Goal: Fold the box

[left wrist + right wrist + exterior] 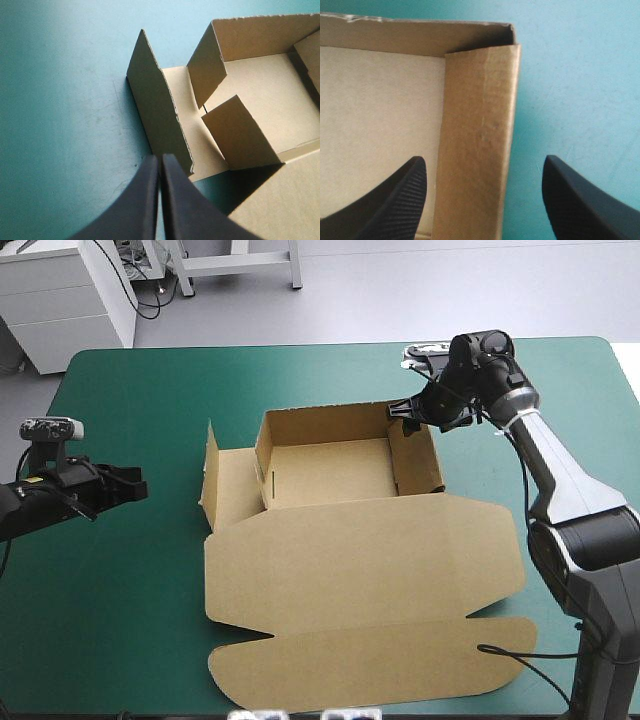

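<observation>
One brown box (330, 475) sits half-formed on the teal-green cover (120, 610).

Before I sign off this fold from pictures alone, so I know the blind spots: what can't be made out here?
- Whether the right tool touches the box's right wall: high view, the tool's own body covers it; right wrist view, the edge cuts it off.
- The far wall's outside: high view, hidden by the wall itself.
- The lid: left wrist view, mostly cut off by the edge.
</observation>
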Controlling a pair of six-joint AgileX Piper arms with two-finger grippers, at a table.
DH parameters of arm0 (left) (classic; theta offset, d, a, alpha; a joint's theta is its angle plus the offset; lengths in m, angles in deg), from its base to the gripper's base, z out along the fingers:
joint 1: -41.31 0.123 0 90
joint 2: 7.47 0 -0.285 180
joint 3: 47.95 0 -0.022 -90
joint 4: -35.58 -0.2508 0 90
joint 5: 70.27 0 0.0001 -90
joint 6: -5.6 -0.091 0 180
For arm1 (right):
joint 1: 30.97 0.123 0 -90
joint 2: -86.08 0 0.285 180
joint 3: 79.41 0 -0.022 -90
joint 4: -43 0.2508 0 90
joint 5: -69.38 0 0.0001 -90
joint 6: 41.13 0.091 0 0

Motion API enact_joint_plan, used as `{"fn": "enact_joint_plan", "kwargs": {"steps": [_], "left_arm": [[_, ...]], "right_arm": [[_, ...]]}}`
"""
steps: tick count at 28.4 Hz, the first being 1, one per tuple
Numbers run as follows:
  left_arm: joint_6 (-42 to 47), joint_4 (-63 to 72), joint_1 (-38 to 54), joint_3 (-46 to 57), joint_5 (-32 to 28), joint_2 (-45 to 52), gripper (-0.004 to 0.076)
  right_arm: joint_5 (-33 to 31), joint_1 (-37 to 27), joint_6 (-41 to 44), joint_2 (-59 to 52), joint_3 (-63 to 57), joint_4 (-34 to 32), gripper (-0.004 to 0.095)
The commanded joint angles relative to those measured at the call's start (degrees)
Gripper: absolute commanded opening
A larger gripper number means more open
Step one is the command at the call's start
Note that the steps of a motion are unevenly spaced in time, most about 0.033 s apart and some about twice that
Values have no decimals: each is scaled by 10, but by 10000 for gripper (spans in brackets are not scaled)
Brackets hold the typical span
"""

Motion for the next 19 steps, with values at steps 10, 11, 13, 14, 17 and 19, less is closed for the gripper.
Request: {"fn": "enact_joint_plan", "kwargs": {"steps": [10,11,13,14,17,19], "left_arm": [[2,27,-3,-16,5,11,6],[2,27,-3,-16,5,11,6],[2,27,-3,-16,5,11,6],[2,27,-3,-16,5,11,6],[2,27,-3,-16,6,11,6],[2,27,-3,-16,9,11,6]], "right_arm": [[6,-1,-112,-182,-73,16,350],[2,-1,-98,-183,-73,15,318],[-7,-1,-83,-182,-73,21,280],[-7,-1,-66,-182,-76,22,274],[-7,-1,-54,-181,-86,32,275],[-7,-1,-45,-180,-110,44,275]]}}
